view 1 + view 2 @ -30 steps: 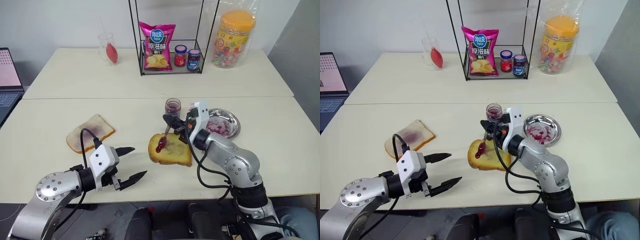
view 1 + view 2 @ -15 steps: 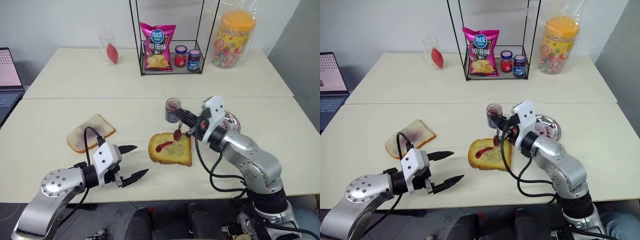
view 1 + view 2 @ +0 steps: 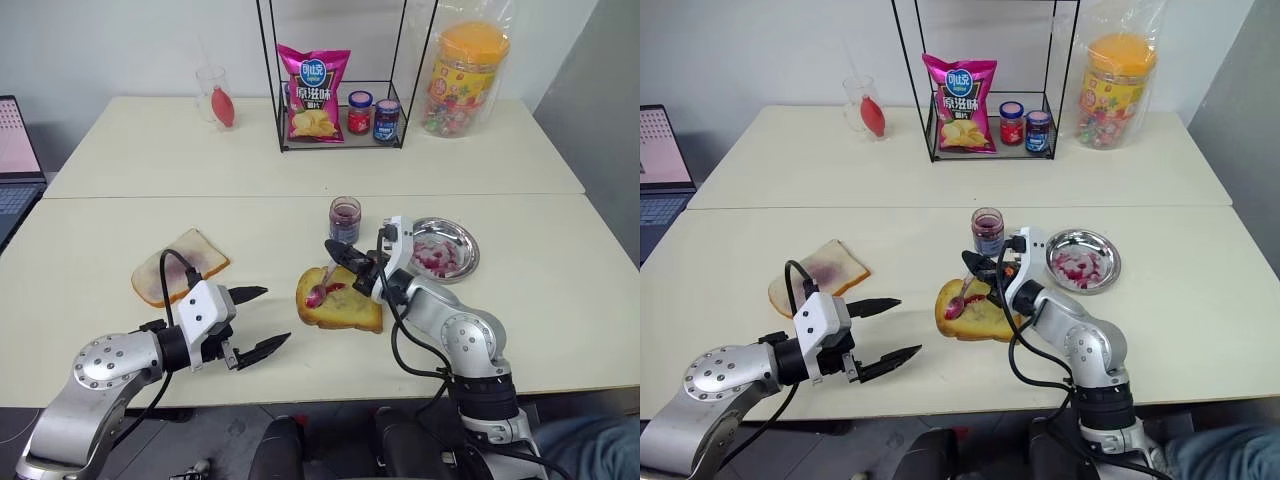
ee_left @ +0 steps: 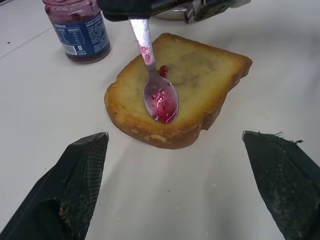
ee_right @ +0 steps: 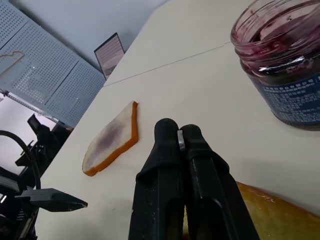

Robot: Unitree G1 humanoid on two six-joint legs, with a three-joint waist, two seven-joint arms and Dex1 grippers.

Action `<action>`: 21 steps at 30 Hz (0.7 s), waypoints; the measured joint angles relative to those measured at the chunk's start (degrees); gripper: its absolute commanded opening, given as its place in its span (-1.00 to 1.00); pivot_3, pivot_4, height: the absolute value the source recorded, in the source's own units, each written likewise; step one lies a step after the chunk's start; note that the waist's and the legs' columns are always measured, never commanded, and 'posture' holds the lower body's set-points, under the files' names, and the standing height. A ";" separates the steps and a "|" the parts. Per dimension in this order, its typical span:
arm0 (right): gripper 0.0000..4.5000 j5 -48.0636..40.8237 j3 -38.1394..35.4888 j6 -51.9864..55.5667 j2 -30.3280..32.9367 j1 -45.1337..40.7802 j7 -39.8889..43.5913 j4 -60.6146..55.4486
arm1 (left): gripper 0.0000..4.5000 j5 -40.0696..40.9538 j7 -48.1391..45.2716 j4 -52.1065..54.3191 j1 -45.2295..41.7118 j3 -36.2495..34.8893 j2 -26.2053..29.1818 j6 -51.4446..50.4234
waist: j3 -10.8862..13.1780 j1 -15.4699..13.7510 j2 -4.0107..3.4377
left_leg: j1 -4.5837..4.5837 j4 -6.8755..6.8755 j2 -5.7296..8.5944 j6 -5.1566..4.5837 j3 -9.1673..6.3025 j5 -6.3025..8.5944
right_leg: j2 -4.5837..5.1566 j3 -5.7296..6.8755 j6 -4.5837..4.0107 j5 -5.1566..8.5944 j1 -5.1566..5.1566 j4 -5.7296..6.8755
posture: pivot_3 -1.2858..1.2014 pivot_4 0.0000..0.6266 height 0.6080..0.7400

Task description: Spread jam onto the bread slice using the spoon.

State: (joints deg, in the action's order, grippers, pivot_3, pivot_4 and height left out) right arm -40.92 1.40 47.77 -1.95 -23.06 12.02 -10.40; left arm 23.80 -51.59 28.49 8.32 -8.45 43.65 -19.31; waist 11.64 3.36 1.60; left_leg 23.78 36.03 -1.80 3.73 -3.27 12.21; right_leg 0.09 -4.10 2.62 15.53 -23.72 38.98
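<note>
The bread slice (image 3: pixel 345 305) lies flat near the table's front middle, golden with a brown crust and a jam smear. My right gripper (image 3: pixel 341 254) is shut on the handle of the spoon (image 3: pixel 321 287), just above the slice's far edge. The spoon's red-stained bowl (image 4: pixel 160 101) rests on the slice's left part. The jam (image 3: pixel 345 216) stands in its open glass jar just behind the bread. My left gripper (image 3: pixel 273 317) hovers open and empty over the table left of the slice, fingers (image 4: pixel 80 185) spread wide and pointing at it.
A thin slice with a purple smear (image 3: pixel 180 266) lies at the left. A jam-smeared metal dish (image 3: pixel 462 268) sits right of the jar. Along the back are a wire rack (image 3: pixel 340 140) with chips and two small jars, a candy tub (image 3: pixel 465 75), and a glass (image 3: pixel 213 93).
Half a second ago the spoon was raised near the slice's right side. My right gripper has since swung left and down, setting the bowl on the bread's left part. The left arm stayed put.
</note>
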 measured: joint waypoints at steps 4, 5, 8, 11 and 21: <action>-0.99 1.12 -0.47 -1.51 2.02 -0.08 1.70 1.75 | 1.00 -0.21 -0.43 0.00 0.04 0.03 0.02 0.14 | 0.00 -0.10 0.00 | -0.01 0.03 0.01 0.00 0.00 0.00 | 0.00 0.00 0.01 -0.01 0.03 0.02 | 0.03 -0.52 1.00; -0.99 0.93 -1.01 -1.54 2.93 -0.09 2.01 1.74 | 1.00 -0.27 -0.47 0.00 0.04 0.03 0.02 0.22 | -0.01 -0.22 0.02 | -0.02 0.05 0.03 0.00 -0.01 0.00 | 0.03 0.01 0.02 -0.01 0.06 0.01 | 0.03 -0.52 1.00; -0.99 -0.79 -5.33 -1.18 6.07 -0.08 2.13 1.58 | 1.00 -0.47 -0.54 0.00 0.02 0.15 0.02 0.62 | -0.04 -0.56 0.06 | -0.09 0.08 0.10 0.00 0.00 0.00 | 0.09 0.00 0.03 -0.02 0.20 -0.04 | 0.03 -0.52 1.00; -0.99 -1.27 -8.01 -0.80 7.88 0.38 2.11 1.23 | 1.00 -0.92 -0.69 -0.13 -0.29 0.45 0.02 0.99 | -0.09 -0.50 0.11 | -0.21 0.06 0.08 0.00 0.01 0.00 | 0.08 -0.01 0.02 -0.01 0.27 -0.03 | 0.03 -0.52 1.00; -0.99 -9.50 -13.44 6.14 7.49 1.61 -3.56 -3.35 | 1.00 -1.57 -1.83 -2.02 -1.75 1.54 0.02 2.36 | -0.11 -0.40 0.08 | -0.32 0.02 0.05 0.00 0.02 0.00 | 0.06 -0.03 0.00 0.01 0.36 -0.03 | 0.03 -0.52 1.00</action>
State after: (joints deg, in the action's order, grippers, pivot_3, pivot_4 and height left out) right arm -50.42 -12.04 53.91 5.54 -21.46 8.46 -13.75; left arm 22.22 -53.42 26.47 6.57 -6.91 43.67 -16.95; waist 11.53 2.96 1.69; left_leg 23.45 36.05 -1.75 3.73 -3.25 12.21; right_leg 0.14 -4.12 2.62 15.54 -23.36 38.95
